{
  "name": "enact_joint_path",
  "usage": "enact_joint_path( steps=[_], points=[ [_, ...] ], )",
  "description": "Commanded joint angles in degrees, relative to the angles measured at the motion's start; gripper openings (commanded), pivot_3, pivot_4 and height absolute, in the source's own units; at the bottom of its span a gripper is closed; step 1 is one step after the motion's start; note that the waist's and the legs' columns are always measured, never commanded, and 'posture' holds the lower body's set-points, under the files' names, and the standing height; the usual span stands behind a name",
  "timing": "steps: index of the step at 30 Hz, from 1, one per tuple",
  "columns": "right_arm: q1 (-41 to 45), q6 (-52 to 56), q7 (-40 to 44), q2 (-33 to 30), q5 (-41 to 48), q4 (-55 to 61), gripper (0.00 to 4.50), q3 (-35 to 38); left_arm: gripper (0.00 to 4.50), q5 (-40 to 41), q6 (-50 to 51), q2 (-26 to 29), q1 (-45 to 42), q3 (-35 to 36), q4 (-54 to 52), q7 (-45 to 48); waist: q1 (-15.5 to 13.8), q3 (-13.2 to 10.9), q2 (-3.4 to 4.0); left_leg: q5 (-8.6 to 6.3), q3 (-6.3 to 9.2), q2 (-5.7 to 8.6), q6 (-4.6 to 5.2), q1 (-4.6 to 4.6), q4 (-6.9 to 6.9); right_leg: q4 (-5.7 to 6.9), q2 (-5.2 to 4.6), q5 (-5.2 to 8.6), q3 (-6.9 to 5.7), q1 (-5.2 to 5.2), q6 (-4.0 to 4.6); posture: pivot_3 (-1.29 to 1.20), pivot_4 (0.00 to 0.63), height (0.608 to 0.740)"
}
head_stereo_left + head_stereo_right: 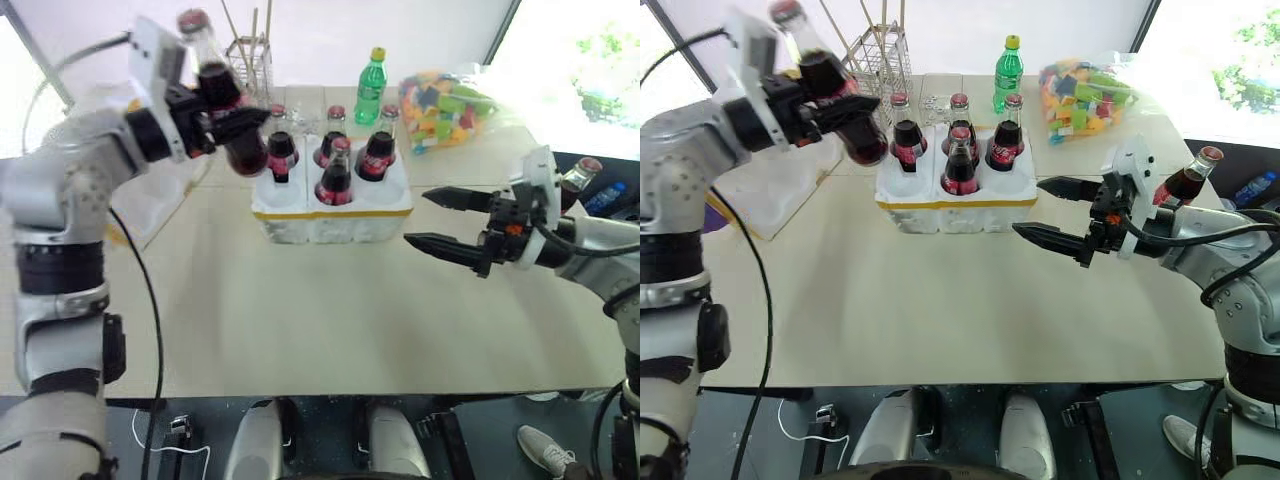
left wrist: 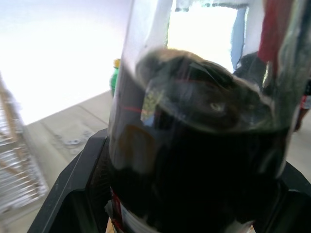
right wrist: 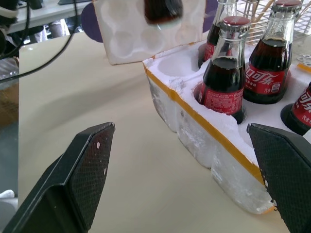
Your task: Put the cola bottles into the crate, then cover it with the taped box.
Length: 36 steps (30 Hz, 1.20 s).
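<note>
Two arms raised over the table (image 1: pixel 300 320), right gripper (image 1: pixel 440 220) level with fingers spread wide and empty beside the crate (image 1: pixel 330 215), four cola bottles (image 1: pixel 335 175) seated in it, left gripper (image 1: pixel 225 120) clamped around a fifth bottle (image 1: pixel 215 85), tilted, above the crate's left end.
</note>
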State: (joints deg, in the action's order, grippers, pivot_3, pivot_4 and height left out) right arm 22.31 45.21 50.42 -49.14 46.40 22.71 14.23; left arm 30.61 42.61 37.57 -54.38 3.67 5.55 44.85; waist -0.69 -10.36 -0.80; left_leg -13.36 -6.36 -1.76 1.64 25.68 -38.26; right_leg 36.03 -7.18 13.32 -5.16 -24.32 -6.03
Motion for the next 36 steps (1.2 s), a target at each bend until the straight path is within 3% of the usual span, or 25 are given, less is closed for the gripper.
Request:
enact_joint_path(
  steps=[1, 16, 29, 32, 36],
  points=[
    [0.12, 0.28, -0.80, -0.97, 1.66, 2.61, 4.50, 2.48, 2.83, -3.28, -4.53, -1.80, -2.39, -1.88, 4.04, 1.15, 0.02, -0.01, -0.02, 0.01, 0.00, -0.01, -0.01, 0.01, 0.00, 0.00, 0.03, 0.00, 0.00, -0.01, 0.00, 0.00, 0.150, 0.736],
    [-2.22, -0.40, 1.65, -1.85, 1.93, 8.44, 4.50, -0.59, 2.83, -7.81, -9.34, -10.78, -1.64, -3.60, 9.50, 1.19, -0.13, -0.07, -0.11, -0.10, 0.04, -0.07, 0.19, 0.07, -0.04, 0.02, 0.07, 0.00, 0.03, -0.05, 0.00, 0.00, 0.150, 0.736],
    [-2.18, -2.37, 1.27, -1.24, 0.53, 8.08, 4.50, -2.21, 2.83, -15.27, -12.23, -9.70, 8.39, -6.50, 7.65, -1.21, 0.16, -0.07, -0.11, -0.11, 0.05, -0.09, 0.20, 0.03, -0.03, 0.02, 0.07, 0.00, 0.03, -0.04, 0.01, 0.00, 0.150, 0.736],
    [-1.42, -2.80, 1.06, -0.98, 0.02, 7.13, 4.50, -2.68, 4.29, -16.44, -13.01, -9.74, 10.93, -6.72, 7.98, -2.45, 0.21, -0.04, -0.08, -0.12, 0.03, -0.09, 0.22, -0.09, 0.01, 0.02, 0.07, 0.00, 0.05, 0.01, 0.01, 0.00, 0.150, 0.736],
    [-1.10, -3.23, 0.93, -0.60, -0.52, 6.67, 4.50, -3.40, 4.43, -14.94, -12.00, -9.58, 11.26, -4.83, 6.04, -2.85, 0.14, -0.03, -0.07, -0.13, 0.03, -0.11, 0.23, -0.23, 0.02, 0.04, 0.07, 0.00, 0.05, 0.13, 0.02, 0.00, 0.150, 0.736]
  ],
)
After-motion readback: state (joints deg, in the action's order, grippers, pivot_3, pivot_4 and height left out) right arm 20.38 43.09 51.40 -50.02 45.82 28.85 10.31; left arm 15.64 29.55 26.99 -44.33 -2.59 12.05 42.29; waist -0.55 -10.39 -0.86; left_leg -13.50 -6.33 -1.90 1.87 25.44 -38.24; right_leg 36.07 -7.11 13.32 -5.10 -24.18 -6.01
